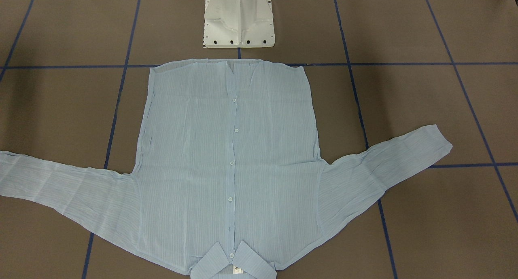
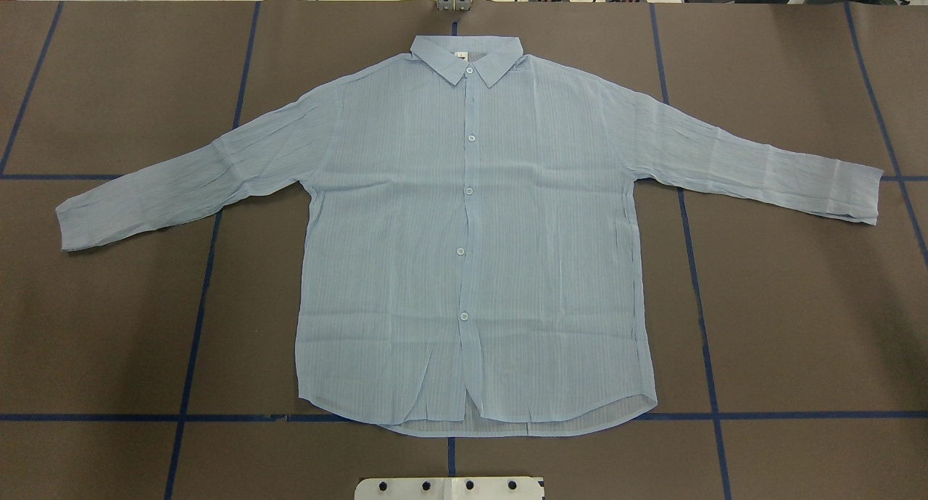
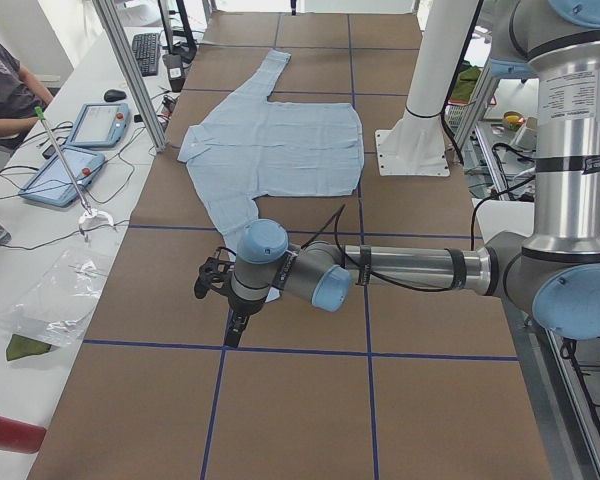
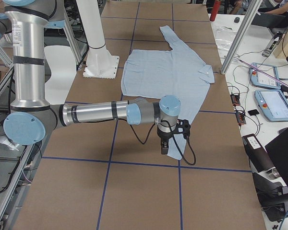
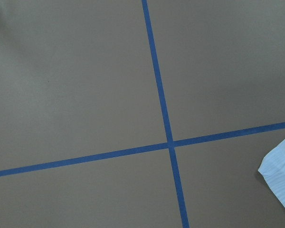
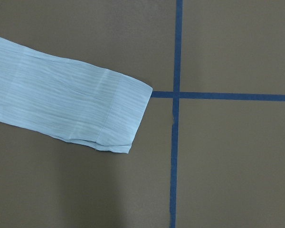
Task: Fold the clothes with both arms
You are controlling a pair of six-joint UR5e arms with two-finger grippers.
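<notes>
Overhead exterior: your thin pale-blue striped shirt [image 2: 471,232] lies flat, sleeves spread; grey left arm [image 3: 380,268], right arm [image 4: 96,112] out of this view; you cannot tell the jaws' state.

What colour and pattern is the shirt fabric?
Pale blue with fine stripes, on the thin long-sleeved button-up shirt; clearest in the overhead exterior view.

Left grey-and-silver jointed arm with light blue caps [image 3: 410,268]: upper link upright, forearm stretched out level, wrist bent downward. Left black two-finger gripper [image 3: 236,335]: hangs pointing straight down; whether jaws are apart or closed cannot be told. Right grey-and-silver jointed arm [image 4: 91,112]: mirrored pose, upright link, level forearm. Right black two-finger gripper [image 4: 164,151]: points down, jaw state likewise unclear.
</notes>
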